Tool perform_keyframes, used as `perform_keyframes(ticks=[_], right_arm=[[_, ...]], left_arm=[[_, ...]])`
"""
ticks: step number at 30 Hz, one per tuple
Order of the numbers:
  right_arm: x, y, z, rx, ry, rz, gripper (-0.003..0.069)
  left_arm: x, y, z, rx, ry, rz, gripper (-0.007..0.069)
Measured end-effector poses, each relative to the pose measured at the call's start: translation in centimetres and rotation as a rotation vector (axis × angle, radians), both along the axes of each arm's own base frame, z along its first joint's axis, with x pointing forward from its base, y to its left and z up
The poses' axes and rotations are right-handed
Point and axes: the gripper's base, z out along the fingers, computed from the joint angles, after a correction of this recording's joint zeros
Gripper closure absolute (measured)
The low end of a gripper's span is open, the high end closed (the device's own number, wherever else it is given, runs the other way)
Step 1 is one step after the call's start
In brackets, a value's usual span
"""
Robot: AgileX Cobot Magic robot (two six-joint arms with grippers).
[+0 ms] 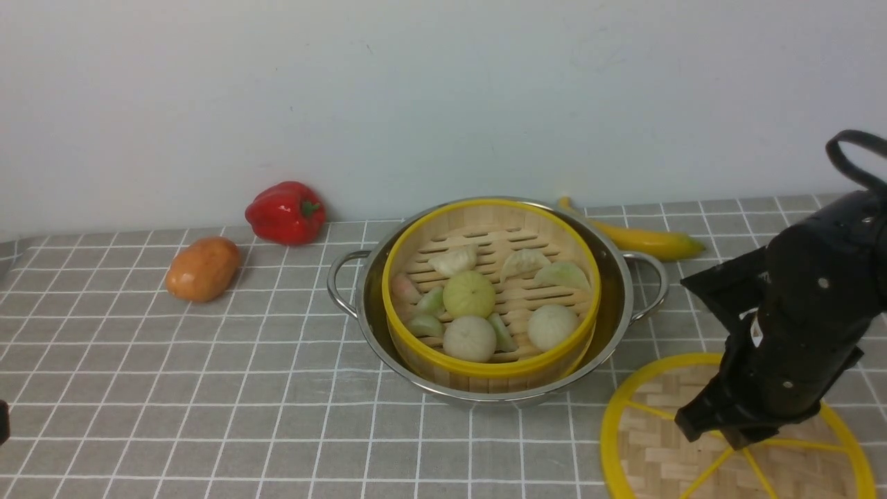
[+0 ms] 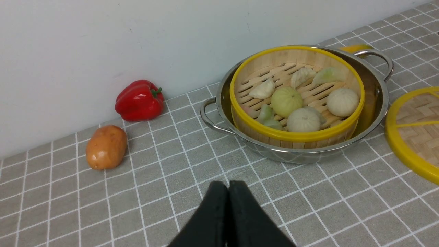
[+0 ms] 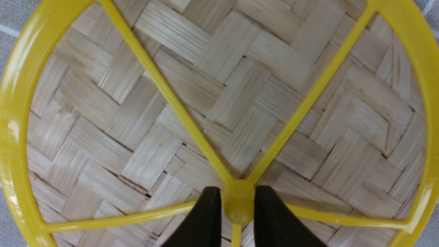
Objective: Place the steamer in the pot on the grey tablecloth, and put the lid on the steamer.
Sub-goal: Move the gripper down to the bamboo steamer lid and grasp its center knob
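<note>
Around the small centre knob (image 3: pixel 239 197) of the woven-bamboo steamer lid (image 1: pixel 658 443), see the right tool (image 3: pixel 237 207) closed, with a finger snug against either side. Looks like a real pinch, only just made. Find the lid lying flat by all appearances on the grey gridded tablecloth (image 1: pixel 208 388), to the right of and nearer than the stainless-steel pot (image 1: pixel 369 333). Over at the left tool (image 2: pixel 228 188), find both fingertips pressed together with nothing between them.

Inside the pot, see the bamboo steamer basket (image 1: pixel 489 369) already seated, open on top, with dumplings and round buns on its slatted floor. Count the first half of the job as done, judging by this; leave only the lid to bring over.

Expect to handle a light, fairly stiff disc, with a little give in the weave. Treat the glossy yellow knob as probably slippery, small and smooth as it looks. Keep hold there all the same: central, so best for balance, and well away from the wide rim needed for seating. Squeeze firmly but without crushing; raise straight up, since off-centre drag could make the disc swing or tip about so small a hold. Carry level and high enough to clear the nearby loop handle (image 1: pixel 658 294), centre over the yellow upper rim (image 1: pixel 596 277), then lower gently, so as not to nudge the basket or squash the buns.
</note>
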Motion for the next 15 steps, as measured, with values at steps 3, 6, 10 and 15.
perform_keyframes(ticks=[3, 6, 10, 15], right_arm=[[0.0, 0.0, 0.0, 0.0, 0.0, 0.0, 0.0501], [0.0, 0.0, 0.0, 0.0, 0.0, 0.0, 0.0489], [0.05, -0.02, -0.15, -0.007, 0.003, 0.003, 0.0465], [0.15, 0.01, -0.65, -0.014, 0.017, 0.006, 0.0442]], left_arm=[[0.0, 0.0, 0.0, 0.001, 0.0, 0.0, 0.0633], [0.0, 0.0, 0.0, 0.001, 0.0, 0.0, 0.0633], [0.0, 0.0, 0.0, 0.002, -0.001, -0.001, 0.0633], [0.0, 0.0, 0.0, 0.002, -0.001, -0.001, 0.0633]])
